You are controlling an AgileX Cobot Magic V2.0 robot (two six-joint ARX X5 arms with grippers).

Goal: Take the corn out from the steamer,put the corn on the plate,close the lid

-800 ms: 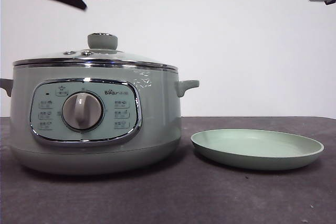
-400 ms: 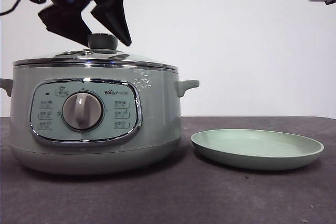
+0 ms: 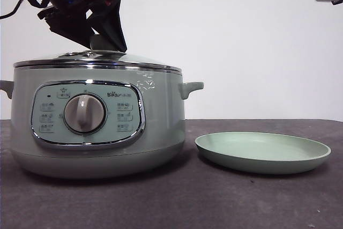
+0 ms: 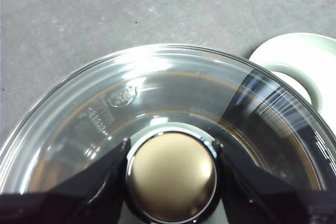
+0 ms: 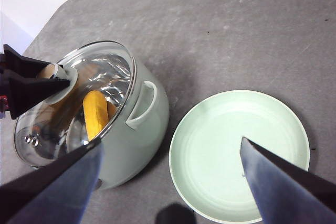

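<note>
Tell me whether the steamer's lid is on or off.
On. The lid sits level on the steamer, the left gripper around its knob; the corn shows through the glass.

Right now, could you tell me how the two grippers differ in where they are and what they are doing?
The left gripper is down at the steamer, its jaws on either side of the lid knob; the right gripper hangs high, above the plate and away from the steamer. The left gripper's jaws are close against the knob, while the right gripper's jaws are spread wide with nothing between them. Both have two black jaws.
</note>
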